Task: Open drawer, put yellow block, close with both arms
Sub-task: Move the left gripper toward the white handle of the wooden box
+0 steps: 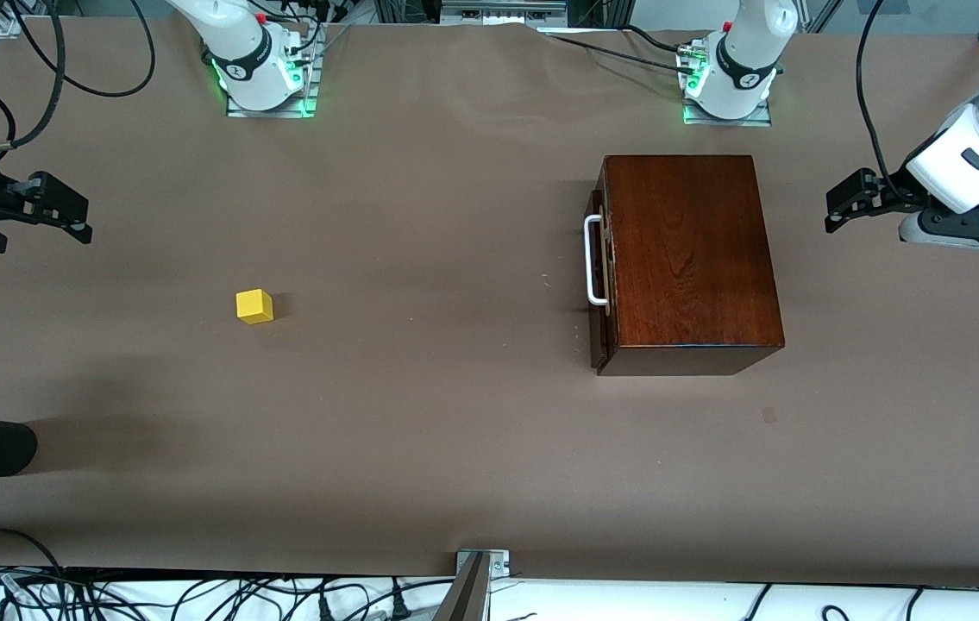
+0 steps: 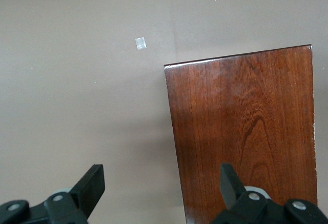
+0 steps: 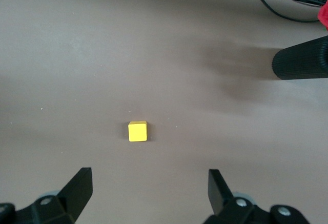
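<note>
- We judge the task unstarted: the drawer (image 1: 599, 259) sits fully shut in the reddish-brown box (image 1: 686, 250), its white handle (image 1: 593, 260) facing the right arm's end of the table.
- The yellow block (image 1: 254, 305) rests on the bare table (image 1: 454, 431), well apart from the box, toward the right arm's end and a little nearer the front camera than the handle.
- Our left gripper (image 1: 838, 207) hangs in the air over the table at the left arm's end, beside the box, fingers spread wide with nothing between them (the left wrist view shows the box top under one finger (image 2: 231, 180)).
- Our right gripper (image 1: 66, 216) hovers at its own end of the table, fingers likewise spread and empty; its wrist view has the block ahead of the gap.
- To open well, we should close one gripper squarely around the middle of the handle bar and pull straight along the drawer's slide.
- The box may drag when pulled, so the free arm could brace it.
</note>
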### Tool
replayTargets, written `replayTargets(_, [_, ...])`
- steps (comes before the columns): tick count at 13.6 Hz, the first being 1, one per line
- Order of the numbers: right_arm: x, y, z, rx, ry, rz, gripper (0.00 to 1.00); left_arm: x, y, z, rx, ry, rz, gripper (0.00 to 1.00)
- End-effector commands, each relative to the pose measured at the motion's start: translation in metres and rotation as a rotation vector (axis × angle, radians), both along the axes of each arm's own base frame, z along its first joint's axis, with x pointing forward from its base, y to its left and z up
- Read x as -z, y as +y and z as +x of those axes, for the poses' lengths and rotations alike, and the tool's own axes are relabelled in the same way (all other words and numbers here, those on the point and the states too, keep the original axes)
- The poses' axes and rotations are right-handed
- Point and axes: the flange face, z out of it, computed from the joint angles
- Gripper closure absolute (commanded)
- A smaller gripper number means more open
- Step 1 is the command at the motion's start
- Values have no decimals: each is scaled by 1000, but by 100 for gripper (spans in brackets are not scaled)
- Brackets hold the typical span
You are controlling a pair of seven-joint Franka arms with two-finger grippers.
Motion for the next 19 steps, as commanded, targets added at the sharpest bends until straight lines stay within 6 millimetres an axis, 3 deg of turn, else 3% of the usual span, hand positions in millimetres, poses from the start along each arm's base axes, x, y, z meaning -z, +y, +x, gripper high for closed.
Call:
replayTargets(1, [1,-3,1,12,4,17,0,-6,1,2,18,3,24,0])
replayTargets(7, [0,1,1,7,-1,51,0,-2,1,-6,11,62,25,0])
replayTargets(12, [0,1,0,4,4,51,0,4,-14,-11,42,116,25,0])
replayTargets(15, [-1,1,0,7,-1,51,0,3,-40,-10,84,123,18,0])
replayTargets(19, [-1,1,0,7,3,51,0,9,-100,3,155,129,18,0])
